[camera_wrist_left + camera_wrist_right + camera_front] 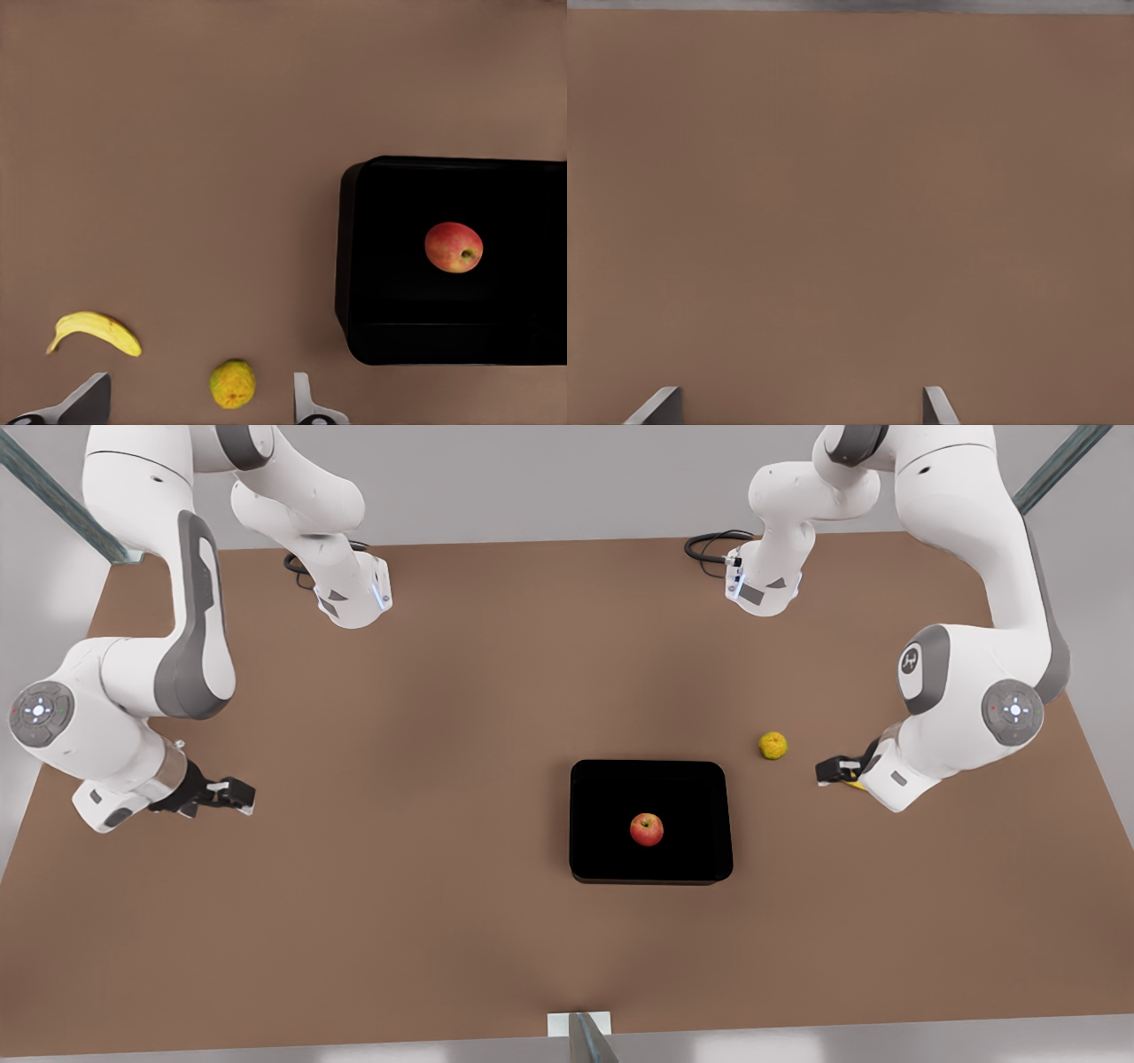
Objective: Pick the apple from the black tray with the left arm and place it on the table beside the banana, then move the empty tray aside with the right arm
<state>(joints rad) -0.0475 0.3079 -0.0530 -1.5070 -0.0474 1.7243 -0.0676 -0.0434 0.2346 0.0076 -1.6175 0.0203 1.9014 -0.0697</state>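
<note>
Your left gripper — fingers spread wide, holding nothing — hangs at the front view's right, so the apple in the black tray lies toward frame centre, nearer it than the right gripper.

One apple, one banana, one tray

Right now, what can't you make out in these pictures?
- Front view: the small curved yellow banana is almost wholly hidden behind the left gripper.
- Left wrist view: the flat glossy black tray is cut off by the picture's edge.
- Right wrist view: the right gripper is cut off but for its fingers.
</note>
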